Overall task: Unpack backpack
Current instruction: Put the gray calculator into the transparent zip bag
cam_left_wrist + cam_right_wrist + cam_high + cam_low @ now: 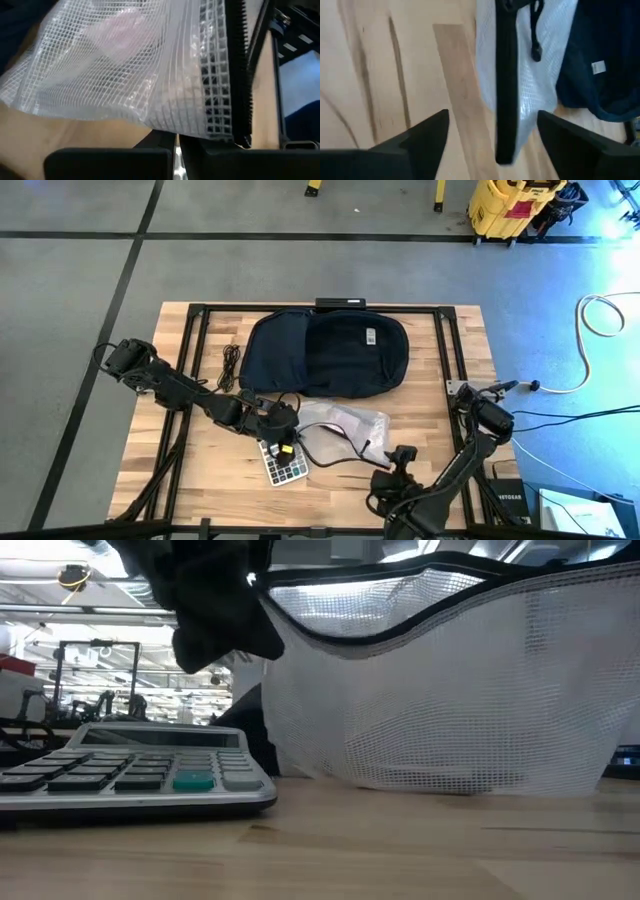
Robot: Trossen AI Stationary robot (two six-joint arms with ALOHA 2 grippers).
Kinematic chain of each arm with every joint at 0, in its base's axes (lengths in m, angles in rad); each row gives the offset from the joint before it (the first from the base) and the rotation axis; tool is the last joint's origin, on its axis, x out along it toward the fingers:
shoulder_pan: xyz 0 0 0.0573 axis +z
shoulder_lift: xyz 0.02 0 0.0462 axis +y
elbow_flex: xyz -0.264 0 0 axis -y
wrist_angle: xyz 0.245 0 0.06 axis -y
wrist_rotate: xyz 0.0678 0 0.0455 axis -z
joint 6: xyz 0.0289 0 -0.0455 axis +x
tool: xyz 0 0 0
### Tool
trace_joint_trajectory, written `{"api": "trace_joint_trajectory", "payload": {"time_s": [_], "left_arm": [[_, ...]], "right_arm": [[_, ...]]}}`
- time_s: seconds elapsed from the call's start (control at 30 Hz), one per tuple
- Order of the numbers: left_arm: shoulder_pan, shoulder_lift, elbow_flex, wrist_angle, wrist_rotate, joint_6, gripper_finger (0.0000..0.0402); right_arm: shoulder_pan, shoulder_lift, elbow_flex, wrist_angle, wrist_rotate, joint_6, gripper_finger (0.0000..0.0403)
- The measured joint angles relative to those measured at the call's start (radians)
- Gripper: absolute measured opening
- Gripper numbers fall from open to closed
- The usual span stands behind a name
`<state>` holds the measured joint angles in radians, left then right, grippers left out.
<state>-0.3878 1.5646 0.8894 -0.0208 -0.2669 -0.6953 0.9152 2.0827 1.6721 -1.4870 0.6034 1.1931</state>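
Two dark arms reach over a pale wooden tabletop [180, 480] framed by black rails, standing on a grey floor [80, 270] crossed by dark lines. The backpack [330, 352] lies at the upper centre of the frame, white logo up. Below it sits a clear mesh pouch [345, 427], with a calculator [285, 462] just left of it. The left end effector [283, 430] is clamped on the pouch's edge. The right end effector [400, 456] hovers at the lower centre, fingers spread wide, holding nothing. Yellow equipment [505, 205] stands at the upper right, a white cable [590, 330] looping beside the tabletop.
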Motion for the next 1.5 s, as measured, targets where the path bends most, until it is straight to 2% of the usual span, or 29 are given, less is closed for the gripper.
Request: {"api": "trace_joint_trajectory", "payload": {"time_s": [0.13,0.27,0.3,0.43,0.6,0.8,0.93,1.0,1.2,1.37,1.5], "left_arm": [[0.026,0.000,0.000,-0.002,0.013,0.022,0.0000],[0.057,0.000,0.000,-0.003,0.013,0.049,0.0000],[0.065,0.006,0.000,0.006,0.015,0.054,0.0000],[0.098,0.056,0.000,0.079,0.077,0.091,0.0000],[0.135,0.149,0.000,0.264,0.196,0.096,0.0000],[0.161,0.163,0.007,0.276,0.191,0.130,0.0000],[0.177,0.164,0.007,0.321,0.184,0.148,0.0000],[0.180,0.176,0.009,0.369,0.183,0.157,0.0000],[0.187,0.205,0.008,0.361,0.185,0.179,0.0000],[0.187,0.212,0.008,0.354,0.175,0.183,0.0000],[0.184,0.163,0.008,0.244,0.119,0.225,0.0000]], "right_arm": [[-0.001,0.000,-0.006,-0.010,0.070,0.086,0.0174],[-0.001,0.000,-0.001,-0.018,0.067,0.092,0.0034],[0.001,0.000,-0.001,-0.020,0.055,0.093,0.0018],[0.011,0.000,0.007,-0.080,-0.003,0.221,0.0011],[0.055,-0.015,0.062,-0.085,0.006,0.384,0.0001],[0.089,-0.016,0.106,-0.084,-0.039,0.480,0.0000],[0.090,-0.016,0.120,-0.075,-0.032,0.535,0.0000],[0.076,-0.016,0.120,-0.022,-0.009,0.525,0.0000],[0.011,-0.015,0.121,0.219,0.118,0.343,0.0000],[-0.029,-0.007,0.121,0.205,0.127,0.275,0.0000],[-0.033,-0.001,0.121,0.185,0.119,0.275,0.0000]]}}
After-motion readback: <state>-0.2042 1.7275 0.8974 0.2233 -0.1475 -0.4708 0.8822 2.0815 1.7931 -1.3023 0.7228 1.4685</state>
